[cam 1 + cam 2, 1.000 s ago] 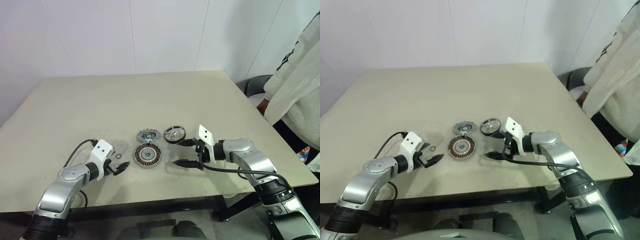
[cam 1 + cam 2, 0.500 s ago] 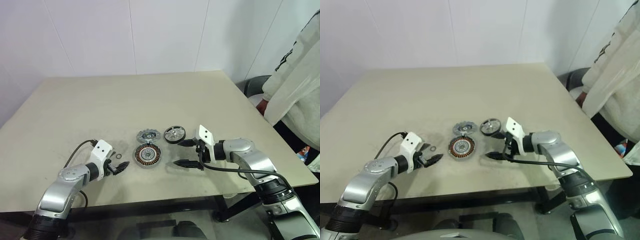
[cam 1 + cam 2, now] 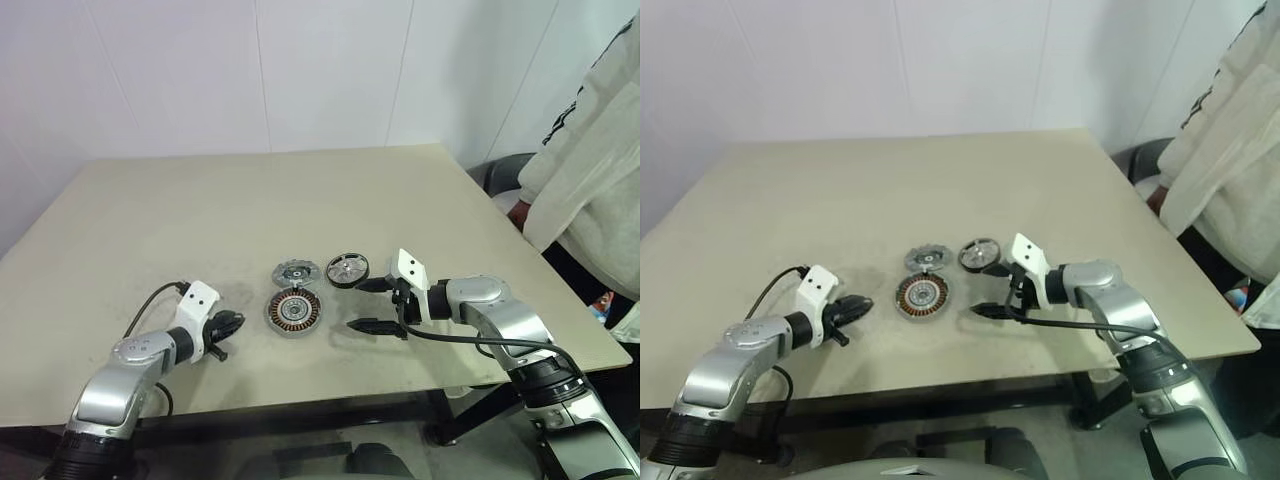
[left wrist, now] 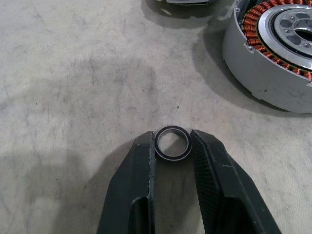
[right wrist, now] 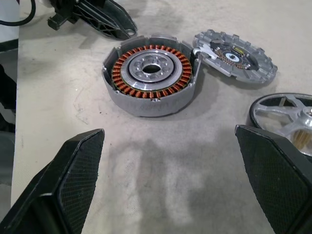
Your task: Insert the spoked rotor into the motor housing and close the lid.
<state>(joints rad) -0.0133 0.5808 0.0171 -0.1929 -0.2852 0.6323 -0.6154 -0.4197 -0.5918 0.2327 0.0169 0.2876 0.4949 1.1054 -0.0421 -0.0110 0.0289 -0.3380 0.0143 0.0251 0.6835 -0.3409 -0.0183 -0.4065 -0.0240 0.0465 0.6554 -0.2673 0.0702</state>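
The motor housing, a silver cup with coppery windings, sits at mid table. The grey notched lid lies flat just behind it, and the black-rimmed spoked rotor lies to the lid's right. My left gripper rests low on the table left of the housing. In the left wrist view it is shut on a small thin ring, one finger against each side. My right gripper stands open to the right of the housing, close to the rotor, with nothing between its fingers.
A person in a light top stands at the table's right side, beside a dark chair. The beige table stretches wide behind the parts. A black cable loops from my left wrist.
My left gripper's fingers have closed in on the small ring. The right arm and the three motor parts have not moved.
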